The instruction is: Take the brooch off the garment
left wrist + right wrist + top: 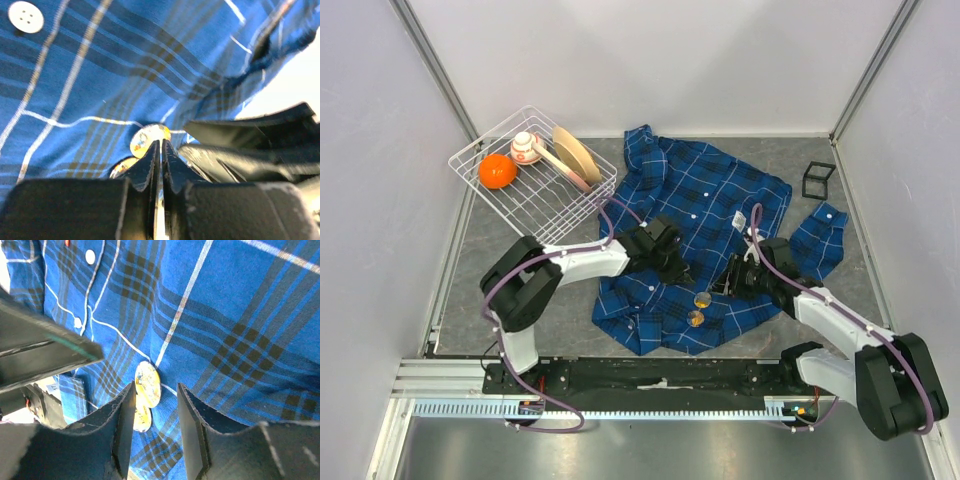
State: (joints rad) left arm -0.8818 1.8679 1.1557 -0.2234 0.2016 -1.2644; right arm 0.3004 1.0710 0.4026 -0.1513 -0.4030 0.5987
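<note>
**Now the right gripper (156, 386) is straddling the brooch (147, 383)**

It's hovering half open, holding nothing. The brooch is lying on the garment (240, 315) between its tips, long axis along the fingers. The left gripper (160, 146), pinched shut, is pointing at it just ahead.

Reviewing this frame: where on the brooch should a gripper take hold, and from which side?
Pinch the brooch across its upper disc's rim, coming down from above with the right gripper. Its open jaws flank the disc, which looks thin and lies close against the garment.
</note>
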